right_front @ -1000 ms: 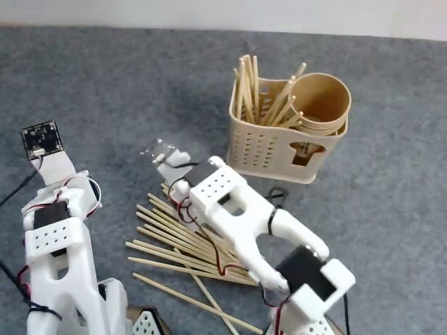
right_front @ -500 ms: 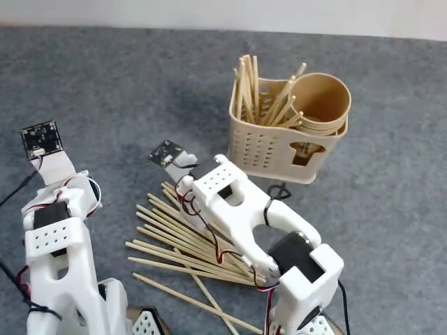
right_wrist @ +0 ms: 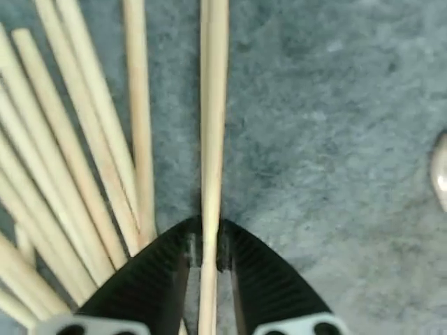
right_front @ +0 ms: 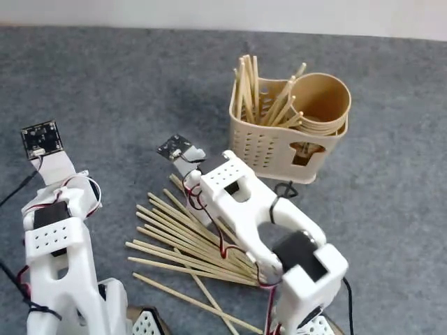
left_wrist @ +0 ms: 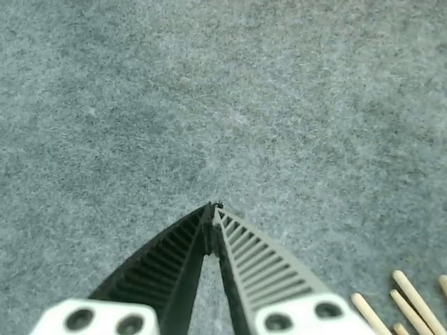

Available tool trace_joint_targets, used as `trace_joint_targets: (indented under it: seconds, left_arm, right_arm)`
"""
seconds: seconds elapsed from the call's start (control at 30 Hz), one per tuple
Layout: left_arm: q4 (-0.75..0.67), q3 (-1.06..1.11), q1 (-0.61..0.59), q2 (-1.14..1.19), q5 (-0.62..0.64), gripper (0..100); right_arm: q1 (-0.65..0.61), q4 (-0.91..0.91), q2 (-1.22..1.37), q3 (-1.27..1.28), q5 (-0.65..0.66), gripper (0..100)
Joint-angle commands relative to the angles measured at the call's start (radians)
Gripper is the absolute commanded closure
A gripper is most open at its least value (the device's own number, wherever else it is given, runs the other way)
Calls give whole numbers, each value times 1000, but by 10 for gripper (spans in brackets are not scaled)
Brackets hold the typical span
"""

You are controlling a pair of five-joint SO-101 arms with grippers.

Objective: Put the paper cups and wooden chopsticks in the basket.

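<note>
Several wooden chopsticks [right_front: 174,241] lie fanned on the grey carpet between the two arms. In the right wrist view, my right gripper [right_wrist: 208,241] is shut on two chopsticks [right_wrist: 212,105] at the edge of the fan, with more chopsticks [right_wrist: 84,160] beside them. The beige slotted basket [right_front: 279,150] stands behind the right arm [right_front: 237,202]. It holds upright chopsticks [right_front: 255,87] and stacked paper cups [right_front: 323,101]. My left gripper [left_wrist: 213,206] is shut on nothing over bare carpet, with a few chopstick ends [left_wrist: 398,300] near it.
The left arm [right_front: 52,230] stands at the near left, with its camera board [right_front: 40,138] raised. Open grey carpet [right_front: 119,91] spreads across the back left. A pale wall edge [right_front: 223,14] runs along the far side.
The right arm's wrist has shifted to the right, a little closer to the basket. The left arm has not moved.
</note>
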Motion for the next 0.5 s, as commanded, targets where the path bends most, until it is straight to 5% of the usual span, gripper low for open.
trace_joint_targets:
  seconds: [0.0, 0.47]
  left_arm:
    - [-17, -4, -10, -19, -5, 993]
    - [-17, -4, -10, -19, -5, 993]
  right_arm:
    - [15, -5, -148, 25, 9, 994]
    - [15, -7, -539, 197, 3, 994]
